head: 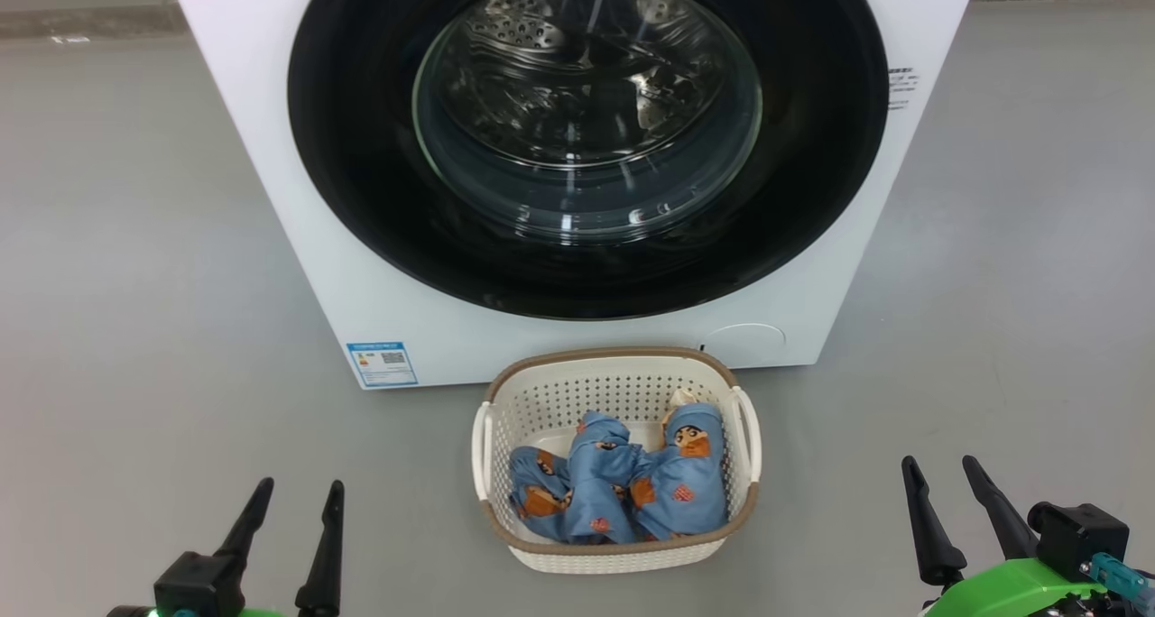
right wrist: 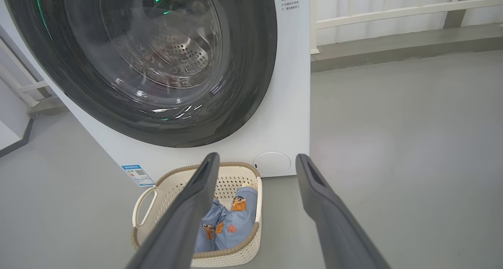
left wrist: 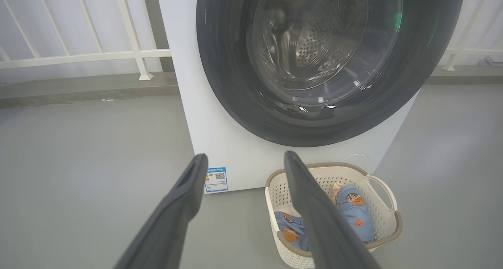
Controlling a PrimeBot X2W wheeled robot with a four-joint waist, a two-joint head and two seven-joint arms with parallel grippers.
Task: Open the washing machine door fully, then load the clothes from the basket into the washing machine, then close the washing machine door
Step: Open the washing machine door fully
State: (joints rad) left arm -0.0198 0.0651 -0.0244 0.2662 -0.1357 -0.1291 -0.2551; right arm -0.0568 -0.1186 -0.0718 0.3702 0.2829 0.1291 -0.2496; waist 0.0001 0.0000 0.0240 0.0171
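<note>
Left gripper [head: 301, 483], lower foreground: fingers spread wide, holding nothing, hovering above the floor [head: 135, 283]. Between it and the right gripper, slightly ahead of both, stands the basket [head: 494, 391], its far rim just short of the washing machine [head: 262, 148]. The clothes [head: 623, 486] lie bunched inside it. Right gripper [head: 938, 461]: likewise fully parted and empty. Ahead of and above both sets of fingertips, the washing machine door [head: 361, 148] sits closed, flush against the machine's front.

Step in hand, as judged: opening the door. No handle or recess can be made out on the black rim, so the latch side cannot be told and should be located before committing. A good pull hooks one finger behind the rim's edge, follows the hinge's arc rather than a straight line, and passes clear above the basket.
</note>
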